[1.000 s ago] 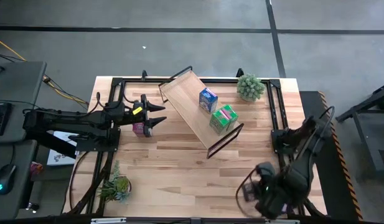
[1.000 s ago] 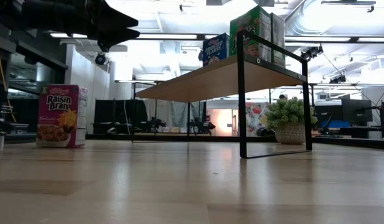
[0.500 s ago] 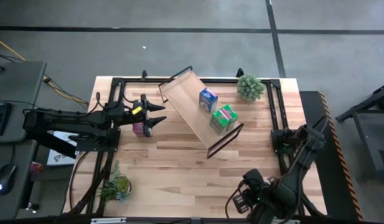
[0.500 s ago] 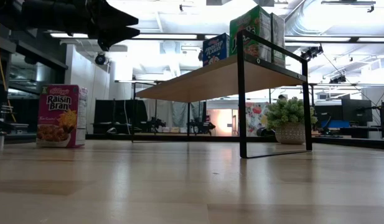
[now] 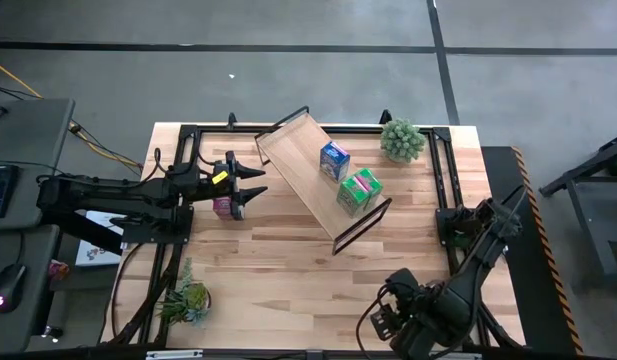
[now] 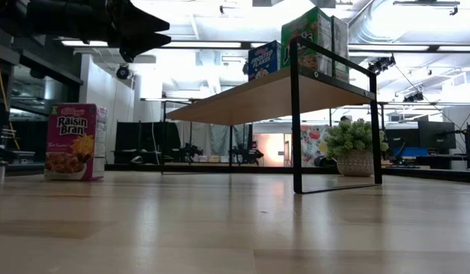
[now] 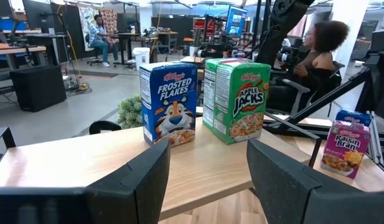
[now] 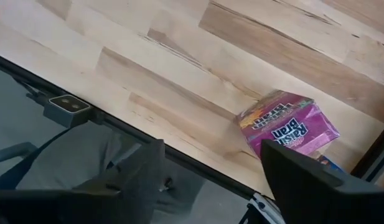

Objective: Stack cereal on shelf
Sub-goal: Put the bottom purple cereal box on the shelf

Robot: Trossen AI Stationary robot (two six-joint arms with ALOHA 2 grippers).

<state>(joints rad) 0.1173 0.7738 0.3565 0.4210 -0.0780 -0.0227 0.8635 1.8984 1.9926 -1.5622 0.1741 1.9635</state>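
Note:
The shelf (image 5: 323, 180) stands slantwise on the table. On its board stand a blue cereal box (image 5: 334, 160) and green ones (image 5: 358, 190), which show as Frosted Flakes (image 7: 168, 102) and Apple Jacks (image 7: 236, 98). My left gripper (image 5: 250, 185) hovers open and level left of the shelf, above a pink Raisin Bran box (image 6: 75, 141) standing on the table. My right gripper (image 8: 223, 180) points down, open, near the table's near edge. Another pink Raisin Bran box (image 8: 288, 127) sits on the table just beyond its fingers, untouched.
A potted plant (image 5: 402, 140) stands at the far right corner and another (image 5: 188, 300) at the near left. The black frame rail (image 8: 117, 121) runs along the near edge beside my right gripper. People sit in the room beyond the table.
My right gripper has moved along the near edge toward the table's left and rolled about its own axis. My left arm and the boxes have kept still.

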